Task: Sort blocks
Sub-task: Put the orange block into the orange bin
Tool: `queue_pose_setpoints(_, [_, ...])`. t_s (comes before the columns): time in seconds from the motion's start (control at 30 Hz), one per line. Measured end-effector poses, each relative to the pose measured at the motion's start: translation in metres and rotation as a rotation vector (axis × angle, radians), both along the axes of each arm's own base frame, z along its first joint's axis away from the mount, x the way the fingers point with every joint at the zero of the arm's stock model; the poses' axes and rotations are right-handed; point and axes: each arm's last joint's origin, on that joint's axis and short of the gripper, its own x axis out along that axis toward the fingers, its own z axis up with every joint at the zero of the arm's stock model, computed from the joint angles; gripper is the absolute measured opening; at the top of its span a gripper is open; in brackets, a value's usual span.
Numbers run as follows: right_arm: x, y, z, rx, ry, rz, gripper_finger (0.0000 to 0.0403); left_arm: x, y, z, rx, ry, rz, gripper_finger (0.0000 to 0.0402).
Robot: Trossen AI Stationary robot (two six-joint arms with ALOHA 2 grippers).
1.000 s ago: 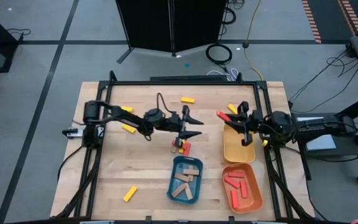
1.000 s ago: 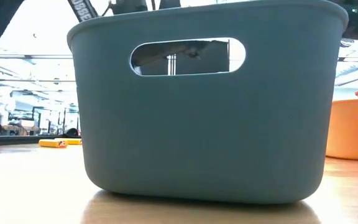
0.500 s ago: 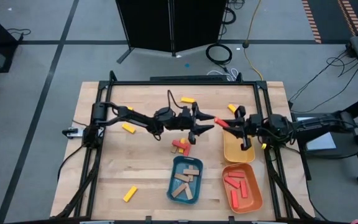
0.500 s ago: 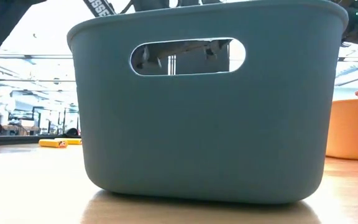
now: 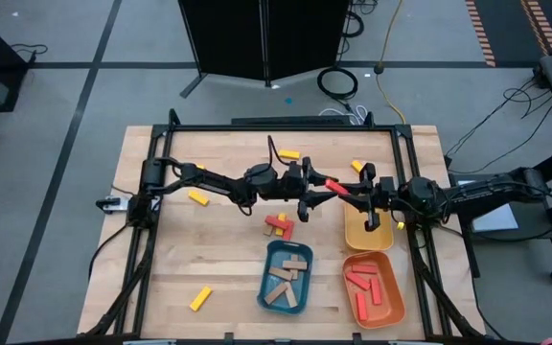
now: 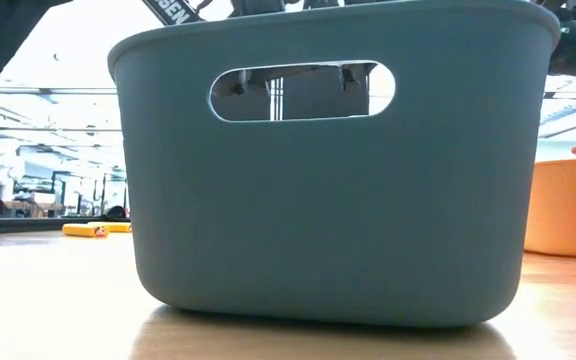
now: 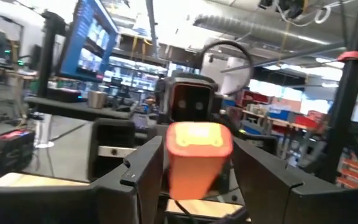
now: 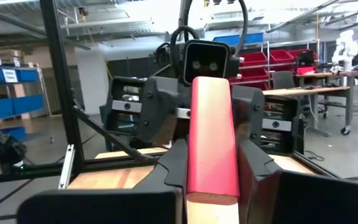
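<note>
A red block (image 5: 334, 185) hangs above the table's middle, and my right gripper (image 5: 349, 192) is shut on it. My left gripper (image 5: 322, 188) faces it from the left. It is open, with one finger on each side of the block's free end (image 7: 197, 155). A small heap of red and yellow blocks (image 5: 278, 224) lies flat on the table below. Loose yellow blocks (image 5: 288, 153) (image 5: 197, 196) (image 5: 200, 298) are scattered about. In the right wrist view the red block (image 8: 211, 137) runs straight out toward the other gripper. My right gripper pinches the red block's two long sides (image 8: 211, 177) between its fingers, at the end nearest the right arm. The fingers come about level from the table's right and lie along the block. It sticks out toward the left, clear of the table. My left gripper: I cannot tell whether its fingers (image 7: 145, 180) touch the block.
The blue tray (image 5: 268, 287) with tan blocks stands near the front. The orange tray (image 5: 398, 295) with red blocks is to its right, and the yellow tray (image 5: 367, 235) is behind that. In the low view the blue tray (image 6: 328, 190) blocks most of the scene.
My left gripper has risen from above the heap and gone toward the table's right and far side, rolling as it went. Its fingers now stand around the red block's free end. My right gripper has moved slightly toward the left with the block.
</note>
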Motion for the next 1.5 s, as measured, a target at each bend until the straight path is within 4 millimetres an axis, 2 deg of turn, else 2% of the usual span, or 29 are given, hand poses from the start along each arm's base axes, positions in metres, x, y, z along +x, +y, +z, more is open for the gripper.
queue_pose_setpoints(0.37, [0.002, -0.002, -0.002, 0.029, 0.009, -0.068, 0.003, 0.001, 0.0, -0.003, -0.024, 0.03, 0.051, 0.0175])
queue_pose_setpoints(0.43, [0.002, -0.002, -0.002, 0.029, 0.007, -0.068, 0.0031, 0.001, 0.0, -0.004, -0.029, 0.039, 0.065, 0.0156])
queue_pose_setpoints(0.6, [0.002, -0.002, -0.002, 0.027, 0.007, -0.057, 0.0041, 0.001, -0.002, -0.003, -0.031, 0.039, 0.079, 0.0075])
queue_pose_setpoints(0.93, [0.002, -0.001, -0.004, 0.013, 0.033, -0.037, 0.0102, 0.002, -0.002, -0.006, -0.007, 0.07, 0.088, 0.0075])
queue_pose_setpoints(1.07, [-0.001, -0.001, -0.002, -0.02, 0.037, -0.042, 0.0108, -0.005, -0.003, 0.008, 0.038, 0.181, 0.099, 0.0075])
queue_pose_setpoints(1.17, [-0.003, -0.001, -0.007, -0.025, 0.101, -0.041, 0.0108, -0.011, -0.018, 0.013, 0.077, 0.31, 0.115, 0.0075])
queue_pose_setpoints(1.33, [-0.008, -0.002, -0.015, 0.023, 0.191, -0.033, 0.0109, -0.021, -0.068, 0.008, 0.104, 0.472, 0.22, 0.0075])
queue_pose_setpoints(1.5, [-0.009, -0.002, -0.017, 0.108, 0.21, -0.024, 0.0109, -0.02, -0.124, -0.007, -0.024, 0.409, 0.171, 0.0075])
